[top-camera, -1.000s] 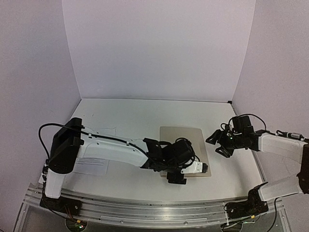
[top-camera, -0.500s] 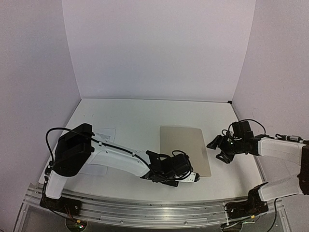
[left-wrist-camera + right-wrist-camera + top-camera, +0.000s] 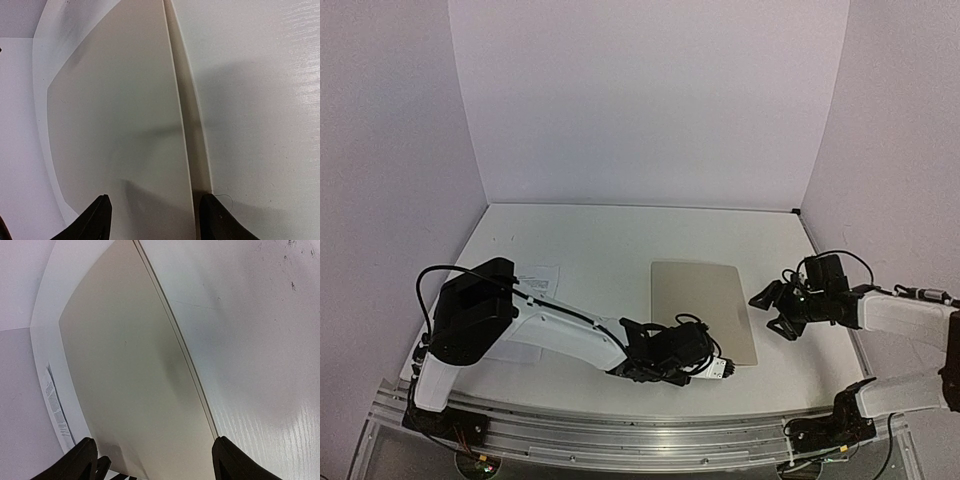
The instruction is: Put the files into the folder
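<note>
Well, my left gripper (image 3: pixel 155 218) stands parted, low at the near edge of the tan folder (image 3: pixel 705 300); my right gripper (image 3: pixel 155 460) gapes wide beside it; the files (image 3: pixel 535 280) lie well left on the white table (image 3: pixel 600 235), lilac walls (image 3: pixel 650 100) around

The folder (image 3: pixel 703 305), a flat tan rectangle with rounded corners, is seen closed and laid lengthwise on the counter (image 3: pixel 620 235) right of centre, while the files (image 3: pixel 540 279), white sheets printed with small black text, are left flat well apart to its left, partly hidden.
</note>
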Motion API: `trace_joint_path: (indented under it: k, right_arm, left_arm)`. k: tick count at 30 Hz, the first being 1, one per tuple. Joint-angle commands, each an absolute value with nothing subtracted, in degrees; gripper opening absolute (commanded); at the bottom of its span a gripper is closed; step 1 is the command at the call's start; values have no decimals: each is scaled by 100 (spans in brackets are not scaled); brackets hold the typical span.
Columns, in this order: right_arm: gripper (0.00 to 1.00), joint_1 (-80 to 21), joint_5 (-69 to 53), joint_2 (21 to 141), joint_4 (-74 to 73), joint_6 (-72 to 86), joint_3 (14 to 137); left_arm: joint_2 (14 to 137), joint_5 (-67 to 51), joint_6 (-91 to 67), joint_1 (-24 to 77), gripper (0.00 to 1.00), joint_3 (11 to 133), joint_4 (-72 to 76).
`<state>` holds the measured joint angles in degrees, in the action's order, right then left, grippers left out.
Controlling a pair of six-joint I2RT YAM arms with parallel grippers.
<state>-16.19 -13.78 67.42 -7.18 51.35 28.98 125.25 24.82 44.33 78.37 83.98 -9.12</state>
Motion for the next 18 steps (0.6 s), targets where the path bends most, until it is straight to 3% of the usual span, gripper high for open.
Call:
trace_joint_path:
  k: [1, 9, 14, 18]
  right_arm:
    - [81, -1655, -1482, 6563, -615, 5240, 2833]
    - [81, -1655, -1556, 6409, -616, 5300, 2904]
    - [81, -1653, -1689, 6431, -630, 5176, 2970]
    - [86, -1653, -1854, 6515, -888, 4880, 3192]
  left_arm:
    - [12456, 2511, 4710, 7825, 59, 8261, -490]
    - [12314, 2657, 5336, 7824, 37, 7749, 260]
    - [12160, 2712, 5583, 7829, 2, 7501, 884]
    - [11910, 2638, 5212, 7750, 0, 7503, 1156]
